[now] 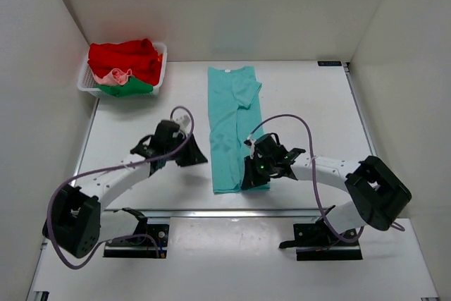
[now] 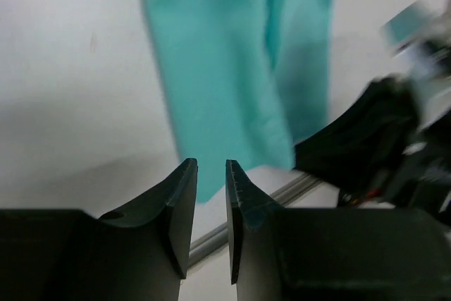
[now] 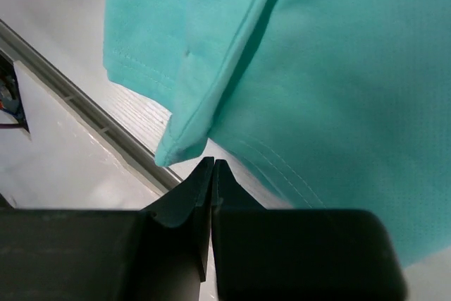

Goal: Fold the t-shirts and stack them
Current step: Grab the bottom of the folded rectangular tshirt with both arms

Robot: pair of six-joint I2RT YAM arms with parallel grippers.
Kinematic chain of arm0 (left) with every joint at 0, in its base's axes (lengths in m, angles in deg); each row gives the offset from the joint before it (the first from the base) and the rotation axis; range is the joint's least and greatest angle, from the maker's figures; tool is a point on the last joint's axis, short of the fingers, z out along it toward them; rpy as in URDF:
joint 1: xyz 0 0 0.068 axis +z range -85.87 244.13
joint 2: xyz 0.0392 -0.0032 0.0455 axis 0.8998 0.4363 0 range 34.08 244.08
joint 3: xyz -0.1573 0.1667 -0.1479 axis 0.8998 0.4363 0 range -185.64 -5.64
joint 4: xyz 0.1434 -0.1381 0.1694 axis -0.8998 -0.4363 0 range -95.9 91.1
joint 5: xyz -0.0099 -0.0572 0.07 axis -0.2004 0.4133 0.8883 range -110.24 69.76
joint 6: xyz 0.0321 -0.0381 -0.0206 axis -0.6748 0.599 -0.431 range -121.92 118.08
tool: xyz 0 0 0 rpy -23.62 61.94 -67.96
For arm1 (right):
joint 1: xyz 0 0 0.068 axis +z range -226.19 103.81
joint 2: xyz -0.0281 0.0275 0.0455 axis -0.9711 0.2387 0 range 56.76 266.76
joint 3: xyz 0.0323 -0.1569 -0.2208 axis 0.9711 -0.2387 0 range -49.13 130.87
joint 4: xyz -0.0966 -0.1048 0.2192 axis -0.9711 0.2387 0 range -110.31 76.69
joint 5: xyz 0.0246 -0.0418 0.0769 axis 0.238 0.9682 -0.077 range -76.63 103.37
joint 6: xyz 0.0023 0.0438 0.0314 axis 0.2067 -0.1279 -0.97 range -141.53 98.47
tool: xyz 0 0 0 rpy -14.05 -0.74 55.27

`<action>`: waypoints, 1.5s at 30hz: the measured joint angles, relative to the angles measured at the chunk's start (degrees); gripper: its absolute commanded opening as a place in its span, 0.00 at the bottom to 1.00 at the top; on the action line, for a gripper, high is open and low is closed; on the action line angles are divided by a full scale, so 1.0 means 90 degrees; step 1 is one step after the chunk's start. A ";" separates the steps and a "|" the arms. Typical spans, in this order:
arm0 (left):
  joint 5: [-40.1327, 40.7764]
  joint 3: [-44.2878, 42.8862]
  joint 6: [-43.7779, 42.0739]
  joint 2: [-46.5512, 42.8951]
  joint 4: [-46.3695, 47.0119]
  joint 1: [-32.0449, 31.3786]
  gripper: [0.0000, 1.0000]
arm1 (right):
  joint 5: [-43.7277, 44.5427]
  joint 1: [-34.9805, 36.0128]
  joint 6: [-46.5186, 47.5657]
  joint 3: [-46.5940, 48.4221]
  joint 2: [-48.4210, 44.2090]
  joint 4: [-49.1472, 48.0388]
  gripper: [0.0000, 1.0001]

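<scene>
A teal t-shirt point(image 1: 229, 125) lies folded lengthwise into a long strip down the middle of the table. My left gripper point(image 1: 194, 153) hovers just left of its near half. In the left wrist view that gripper point(image 2: 211, 163) has its jaws slightly apart with nothing between them, and the teal t-shirt point(image 2: 225, 68) lies ahead. My right gripper point(image 1: 255, 174) sits at the strip's near right corner. In the right wrist view it point(image 3: 213, 161) is shut and empty, its tips just short of a folded hem corner of the teal t-shirt point(image 3: 338, 68). Red point(image 1: 127, 58), pink point(image 1: 116, 75) and green point(image 1: 127, 88) t-shirts are bunched in the basket.
A white lattice basket point(image 1: 84, 86) stands at the table's far left corner. A metal rail point(image 1: 211, 213) runs along the near edge, just below the shirt's hem. White walls enclose the table on three sides. The right arm point(image 2: 366, 139) shows in the left wrist view.
</scene>
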 measured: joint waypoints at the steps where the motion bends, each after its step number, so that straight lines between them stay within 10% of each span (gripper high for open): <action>1: 0.0017 0.0418 0.0061 -0.0136 -0.0022 -0.0119 0.34 | 0.0002 -0.0005 -0.0078 -0.0107 -0.0036 -0.0078 0.00; 12: 0.0325 0.1593 0.0539 -0.1370 0.0408 -0.0457 0.33 | -0.0049 -0.0158 -0.0777 -0.0442 -0.1180 -0.1069 0.01; 26: 0.0818 0.1804 0.1037 -0.0644 0.0767 -0.1481 0.41 | 0.0318 -0.0126 -0.0913 -0.0488 0.0090 -0.0741 0.00; 33: 0.1185 0.1707 0.1132 -0.0180 0.0721 -0.1919 0.48 | 0.0469 -0.0180 -0.0889 -0.0568 -0.1066 -0.0362 0.47; 45: 0.1515 0.1355 0.1358 0.0510 0.0848 -0.2344 0.51 | 0.1246 -0.1727 -0.0833 -0.1324 -0.3045 0.1326 0.51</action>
